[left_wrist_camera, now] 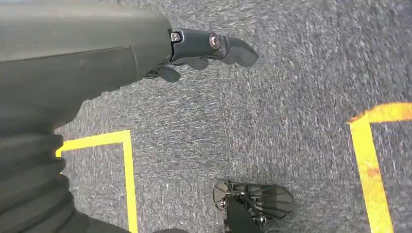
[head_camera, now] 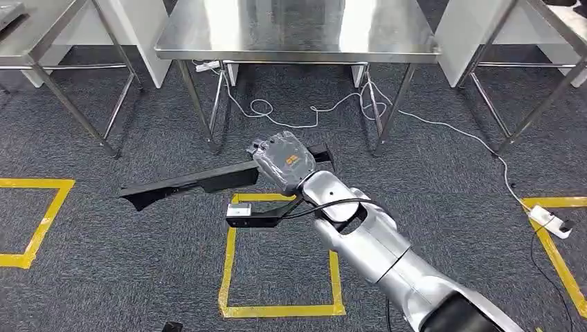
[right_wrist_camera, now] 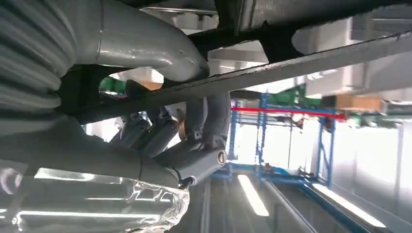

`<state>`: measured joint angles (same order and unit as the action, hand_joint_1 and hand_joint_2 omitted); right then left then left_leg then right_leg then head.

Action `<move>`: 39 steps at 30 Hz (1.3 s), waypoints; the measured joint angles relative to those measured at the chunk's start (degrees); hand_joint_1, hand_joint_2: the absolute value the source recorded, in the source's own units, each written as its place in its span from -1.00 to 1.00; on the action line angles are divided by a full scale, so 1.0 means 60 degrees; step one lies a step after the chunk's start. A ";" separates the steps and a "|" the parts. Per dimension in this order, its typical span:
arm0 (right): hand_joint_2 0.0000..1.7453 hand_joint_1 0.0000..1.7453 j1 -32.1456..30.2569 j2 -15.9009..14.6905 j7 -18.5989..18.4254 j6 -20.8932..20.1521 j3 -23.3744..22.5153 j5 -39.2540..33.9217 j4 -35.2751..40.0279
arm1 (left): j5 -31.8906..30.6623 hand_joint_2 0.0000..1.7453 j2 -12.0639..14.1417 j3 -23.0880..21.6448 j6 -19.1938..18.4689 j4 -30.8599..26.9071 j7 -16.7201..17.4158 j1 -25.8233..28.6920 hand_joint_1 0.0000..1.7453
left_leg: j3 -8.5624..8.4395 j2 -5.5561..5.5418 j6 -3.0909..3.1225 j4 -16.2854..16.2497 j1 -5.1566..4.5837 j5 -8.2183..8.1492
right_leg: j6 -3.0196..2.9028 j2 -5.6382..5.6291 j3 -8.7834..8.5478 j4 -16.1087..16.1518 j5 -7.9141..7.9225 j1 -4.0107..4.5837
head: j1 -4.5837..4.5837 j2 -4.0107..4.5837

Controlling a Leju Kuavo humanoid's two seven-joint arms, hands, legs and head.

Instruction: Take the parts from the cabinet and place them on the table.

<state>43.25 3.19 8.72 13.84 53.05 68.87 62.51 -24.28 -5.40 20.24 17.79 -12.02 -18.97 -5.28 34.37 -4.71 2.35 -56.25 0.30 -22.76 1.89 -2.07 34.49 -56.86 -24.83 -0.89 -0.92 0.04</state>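
Matte black plastic, long and flat, forms the elongated trim part (head_camera: 190, 182) that is carried in the right hand (head_camera: 284, 160) above the dark grey speckled carpet (head_camera: 138, 263). The part is tapered to a ragged point at one end and is held roughly level, its other end clasped under the grey hand. In the right wrist view the darker fingers (right_wrist_camera: 160, 133) are seen curled tightly around the thin edge of the part, with the thick grey thumb closed over the other face. A smooth silver forearm (head_camera: 374, 242) with a black cable looped at the wrist reaches out from the lower edge of the head view.

The left hand (left_wrist_camera: 204, 51) hangs over the carpet with its dark fingers loosely bent and apart, and nothing is held in it.

A brushed stainless-steel table (head_camera: 297, 31) with slim angled legs stands ahead of the robot, the part well short of its near edge. Similar steel tables (head_camera: 41, 34) flank it. Yellow tape squares (head_camera: 228, 277) are stuck to the carpet, and a white cable (head_camera: 443, 124) is trailed under the table to a white power strip (head_camera: 550, 223).
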 joint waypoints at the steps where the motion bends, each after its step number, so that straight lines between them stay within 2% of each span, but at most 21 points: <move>1: 1.00 1.00 0.0030 0.0007 -0.0011 0.0000 0.0000 0.0026 0.0004 | 0.0000 1.00 0.0004 0.0000 0.0000 0.0000 0.0000 -0.0005 -1.00 | 0.0082 -0.0102 -0.0067 -0.0129 -0.0090 -0.0046 | -0.0123 -0.0027 -0.0099 0.0119 0.0083 -0.0015 | -0.0015 0.0000; 4: 1.00 1.00 0.0041 -0.0011 -0.0077 -0.0015 0.0026 0.0186 0.0015 | -0.0033 1.00 0.0000 0.0004 -0.0018 0.0000 0.0000 0.0019 -1.00 | 0.0117 -0.0225 -0.0221 -0.0083 0.0007 -0.0043 | -0.0276 0.0147 -0.0088 0.0098 0.0072 0.0029 | 0.0000 0.0000; 5: 1.00 1.00 0.0063 0.0018 -0.0102 -0.0018 0.0029 0.0255 0.0022 | -0.0036 1.00 0.0080 0.0018 -0.0015 0.0000 0.0000 0.0019 -1.00 | 0.0134 -0.0235 -0.0278 -0.0139 0.0008 -0.0101 | -0.0366 0.0245 -0.0146 0.0187 0.0128 -0.0133 | 0.0007 0.0000; 6: 1.00 1.00 0.0076 0.0026 -0.0135 -0.0033 0.0040 0.0310 0.0025 | -0.0044 1.00 0.0021 0.0018 -0.0015 0.0004 0.0000 0.0021 -1.00 | 0.0187 0.0134 -0.0356 -0.0357 -0.0025 -0.0246 | -0.0403 0.0247 -0.0198 0.0202 0.0109 -0.0120 | -0.0044 0.0000; 7: 1.00 1.00 0.0105 0.0033 -0.0164 -0.0044 0.0044 0.0262 0.0025 | -0.0044 1.00 0.0018 0.0022 -0.0015 0.0000 0.0000 0.0011 -1.00 | 0.0397 0.0435 -0.0429 -0.0855 0.0009 -0.0562 | -0.0506 0.0285 -0.0234 0.0200 0.0082 -0.0127 | -0.0157 0.0000; 9: 1.00 1.00 0.0107 0.0029 -0.0262 -0.0044 0.0047 0.0335 0.0018 | -0.0069 1.00 0.0018 0.0026 -0.0011 0.0000 0.0032 0.0003 -1.00 | 0.1120 0.0703 -0.0561 -0.2313 0.0116 -0.1235 | -0.0543 0.0366 -0.0279 0.0195 0.0048 -0.0087 | -0.0146 0.0000; 10: 1.00 1.00 0.0106 0.0007 -0.0335 -0.0040 0.0062 0.0397 0.0004 | -0.0080 1.00 0.0011 0.0026 -0.0011 0.0000 0.0069 0.0004 -1.00 | 0.1468 0.0746 -0.0615 -0.2907 0.0157 -0.1398 | -0.0553 0.0394 -0.0279 0.0184 0.0035 -0.0085 | -0.0164 0.0000; 11: 1.00 1.00 0.0104 -0.0007 -0.0389 -0.0033 0.0062 0.0408 -0.0029 | -0.0098 1.00 0.0011 0.0029 -0.0011 0.0000 0.0087 0.0005 -1.00 | 0.1574 0.0753 -0.0645 -0.3014 0.0196 -0.1313 | -0.0552 0.0413 -0.0281 0.0183 0.0030 -0.0085 | -0.0153 0.0000; 12: 1.00 1.00 0.0107 -0.0015 -0.0463 -0.0014 0.0055 0.0415 -0.0069 | -0.0106 1.00 0.0015 0.0036 -0.0007 0.0000 0.0106 0.0005 -1.00 | 0.1456 0.0755 -0.0659 -0.2669 0.0230 -0.1008 | -0.0527 0.0422 -0.0291 0.0182 0.0010 -0.0087 | -0.0160 0.0000; 14: 1.00 1.00 0.0148 -0.0015 -0.0693 0.0037 -0.0026 0.0455 -0.0157 | -0.0142 1.00 0.0029 0.0040 0.0037 0.0000 0.0117 0.0003 -1.00 | 0.0649 0.0819 -0.0625 -0.1025 0.0257 -0.0095 | -0.0485 0.0424 -0.0348 0.0181 -0.0020 -0.0094 | -0.0160 0.0000; 15: 1.00 1.00 0.0208 -0.0015 -0.0751 0.0135 -0.0106 0.0452 -0.0241 | -0.0160 1.00 0.0029 0.0047 0.0044 0.0000 0.0120 0.0003 -1.00 | 0.0271 0.0927 -0.0570 -0.0263 0.0252 0.0154 | -0.0435 0.0427 -0.0376 0.0186 -0.0053 -0.0090 | -0.0160 0.0000; 16: 1.00 1.00 0.0292 -0.0033 -0.0790 0.0258 -0.0232 0.0455 -0.0371 | -0.0171 1.00 0.0029 0.0051 0.0051 0.0000 0.0128 -0.0008 -1.00 | 0.0181 0.0935 -0.0541 -0.0164 0.0156 0.0005 | -0.0391 0.0430 -0.0354 0.0170 -0.0068 0.0031 | -0.0153 0.0000; 19: 1.00 1.00 0.0498 -0.0073 -0.0961 0.0553 -0.0600 0.0695 -0.0888 | -0.0270 1.00 0.0026 0.0073 0.0102 0.0000 0.0168 -0.0009 -1.00 | 0.0233 0.0815 -0.0354 -0.0192 0.0085 -0.0012 | -0.0217 0.0515 -0.0377 0.0232 -0.0081 -0.0018 | -0.0131 0.0000; 20: 1.00 1.00 0.0589 -0.0080 -0.0984 0.0598 -0.0729 0.0765 -0.1042 | -0.0288 1.00 0.0026 0.0098 0.0120 -0.0004 0.0168 -0.0013 -1.00 | 0.0178 0.0778 -0.0272 -0.0089 0.0055 0.0032 | -0.0124 0.0537 -0.0460 0.0341 -0.0059 0.0004 | -0.0142 0.0000; 21: 1.00 1.00 0.0626 -0.0131 -0.0994 0.0633 -0.0845 0.0812 -0.1194 | -0.0310 1.00 0.0011 0.0116 0.0124 -0.0004 0.0171 -0.0002 -1.00 | 0.0091 0.0765 -0.0304 0.0018 0.0101 0.0109 | -0.0161 0.0526 -0.0370 0.0233 -0.0086 0.0050 | -0.0106 0.0000; 22: 1.00 1.00 0.0726 -0.0124 -0.0998 0.0670 -0.0914 0.0827 -0.1311 | -0.0342 1.00 0.0015 0.0128 0.0146 -0.0004 0.0175 -0.0010 -1.00 | 0.0091 0.0745 -0.0366 0.0022 0.0060 0.0120 | -0.0260 0.0524 -0.0501 0.0326 -0.0053 0.0030 | -0.0068 0.0000; 23: 1.00 1.00 0.0768 -0.0149 -0.1020 0.0689 -0.0966 0.0834 -0.1432 | -0.0350 1.00 0.0007 0.0135 0.0146 -0.0004 0.0175 -0.0013 -1.00 | 0.0115 0.0702 -0.0345 0.0014 -0.0011 0.0136 | -0.0216 0.0533 -0.0485 0.0350 -0.0052 0.0064 | -0.0051 0.0000; 27: 1.00 1.00 0.0771 -0.0164 -0.1129 0.0685 -0.1115 0.0973 -0.1690 | -0.0364 1.00 0.0011 0.0153 0.0146 -0.0004 0.0175 -0.0010 -1.00 | 0.0159 0.0674 -0.0283 0.0009 -0.0109 0.0139 | -0.0180 0.0552 -0.0470 0.0375 -0.0030 -0.0023 | -0.0055 0.0000; 29: 1.00 1.00 0.0771 -0.0164 -0.1173 0.0678 -0.1180 0.0987 -0.1789 | -0.0361 1.00 0.0007 0.0179 0.0146 -0.0004 0.0178 -0.0010 -1.00 | 0.0172 0.0676 -0.0207 0.0009 -0.0140 0.0139 | -0.0164 0.0551 -0.0454 0.0383 -0.0021 -0.0050 | -0.0058 0.0000; 34: 1.00 1.00 0.0801 -0.0164 -0.1384 0.0856 -0.1446 0.1118 -0.2026 | -0.0288 1.00 0.0011 0.0288 0.0215 -0.0004 0.0208 -0.0010 -1.00 | 0.0195 0.0676 -0.0152 0.0009 -0.0169 0.0174 | -0.0087 0.0552 -0.0433 0.0396 0.0024 -0.0074 | -0.0058 0.0000; 39: 1.00 1.00 0.0944 -0.0171 -0.1624 0.1391 -0.1795 0.1388 -0.2262 | -0.0281 1.00 0.0011 0.0379 0.0251 -0.0004 0.0175 -0.0008 -1.00 | 0.0200 0.0679 -0.0122 0.0009 -0.0166 0.0196 | -0.0040 0.0551 -0.0418 0.0396 0.0053 -0.0071 | -0.0066 0.0000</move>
<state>48.91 2.17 -1.03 22.18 42.28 77.20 48.94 -25.97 -5.33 22.51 19.30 -12.04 -17.92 -5.33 35.57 -0.63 1.62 -56.20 -0.70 -21.58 1.65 1.24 31.99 -54.48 -24.51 -1.32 -1.31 0.05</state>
